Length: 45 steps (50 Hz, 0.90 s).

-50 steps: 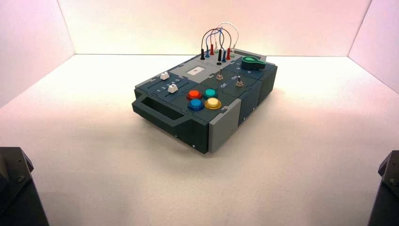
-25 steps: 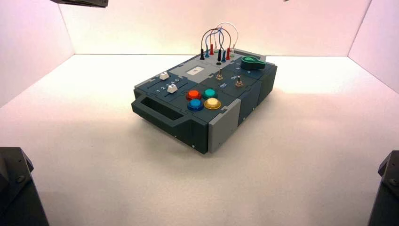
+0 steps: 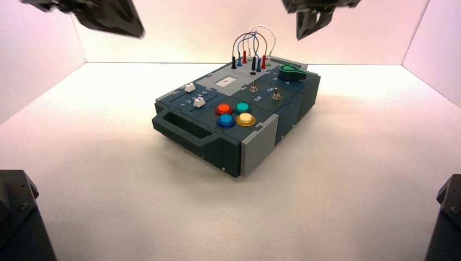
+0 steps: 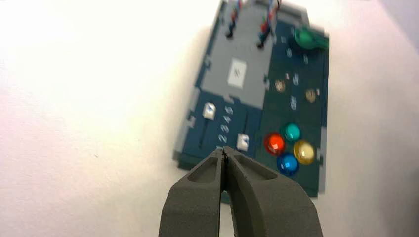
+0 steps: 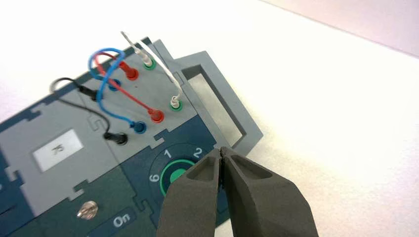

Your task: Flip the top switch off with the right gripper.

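Observation:
The box stands turned in the middle of the white floor. The top switch is a small silver toggle beside the grey display panel; in the right wrist view this top switch has "On" lettered next to it. A second, similar toggle stands to its right. My right gripper hangs high above the box's far end, shut and holding nothing; in its own view the right gripper is over the green knob's dial. My left gripper is high at the far left, and this left gripper is shut and holding nothing.
The green knob and looped plug wires are at the box's far end. Two white slider caps and four coloured push buttons lie nearer me. Black arm bases fill the lower corners. White walls enclose the floor.
Both grippers have come down into the high view from its upper edge. One second ago both were barely in sight. The box and its switches have not moved.

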### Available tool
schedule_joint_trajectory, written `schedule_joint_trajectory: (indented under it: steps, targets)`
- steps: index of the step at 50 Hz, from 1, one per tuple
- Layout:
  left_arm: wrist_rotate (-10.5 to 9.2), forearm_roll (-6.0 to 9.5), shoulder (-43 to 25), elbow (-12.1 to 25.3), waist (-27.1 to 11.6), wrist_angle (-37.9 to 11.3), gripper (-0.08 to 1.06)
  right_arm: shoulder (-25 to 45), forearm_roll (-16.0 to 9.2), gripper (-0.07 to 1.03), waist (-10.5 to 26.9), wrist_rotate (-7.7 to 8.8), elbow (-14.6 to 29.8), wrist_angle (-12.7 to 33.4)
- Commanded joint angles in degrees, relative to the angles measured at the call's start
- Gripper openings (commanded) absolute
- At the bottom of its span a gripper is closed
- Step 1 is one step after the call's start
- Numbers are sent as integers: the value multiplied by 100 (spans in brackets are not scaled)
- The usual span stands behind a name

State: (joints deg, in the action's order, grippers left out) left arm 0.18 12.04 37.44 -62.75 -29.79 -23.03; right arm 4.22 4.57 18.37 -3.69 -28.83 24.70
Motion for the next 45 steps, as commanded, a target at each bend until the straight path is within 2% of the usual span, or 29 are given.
schedule_joint_trajectory:
  steps: [1,8,24,45]
  targets:
    - [-26,9,-360,334,-316,-18,-3,88,0,-2,-18,-9,316,-9]
    - [-35,9,-668,439,-492,-9,-3,334,0,-2,-26,0,483,0]
    - [-26,9,-1292,492,-536,114,-3,905,-9,-2,-272,-9,896,0]
    - [-35,18,-2188,782,-914,229,-3,1327,-88,-2,-255,-9,1195,114]
